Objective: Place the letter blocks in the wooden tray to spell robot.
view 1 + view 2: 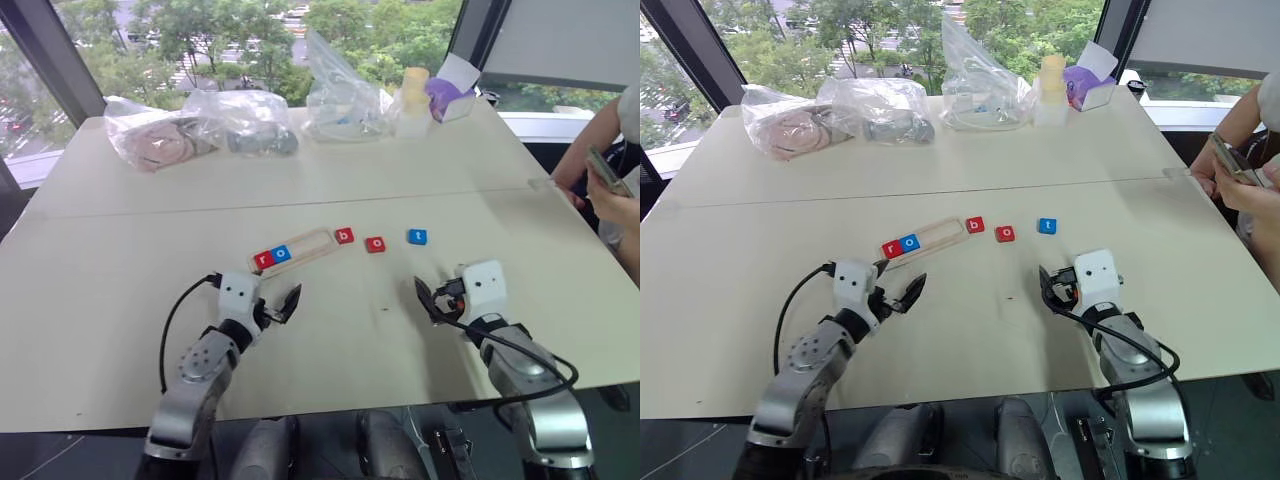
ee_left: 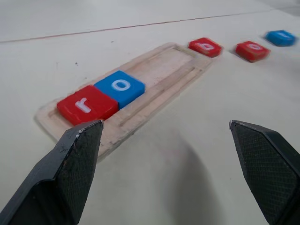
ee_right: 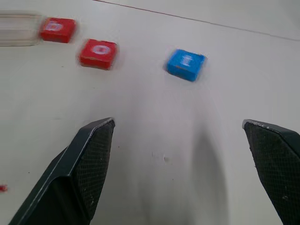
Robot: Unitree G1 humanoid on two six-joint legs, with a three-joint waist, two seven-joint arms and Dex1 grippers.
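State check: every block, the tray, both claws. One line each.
red r block: in tray, far-left slot
blue o block: in tray, beside r
wooden tray: three slots unfilled
red b block: on table, off tray's right end
red o block: on table
blue t block: on table
left claw: open
right claw: open

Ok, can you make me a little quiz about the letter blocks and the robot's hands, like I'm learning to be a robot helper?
1. True or false: the blue o block already sits in the wooden tray.
2. Which block lies closest to the tray's empty end? A) red b block B) red o block C) blue t block
3. Fill in: the left gripper and right gripper both have their fingers ____ and hold nothing.

Key:
1. True; it is next to the red r block.
2. A.
3. Open.
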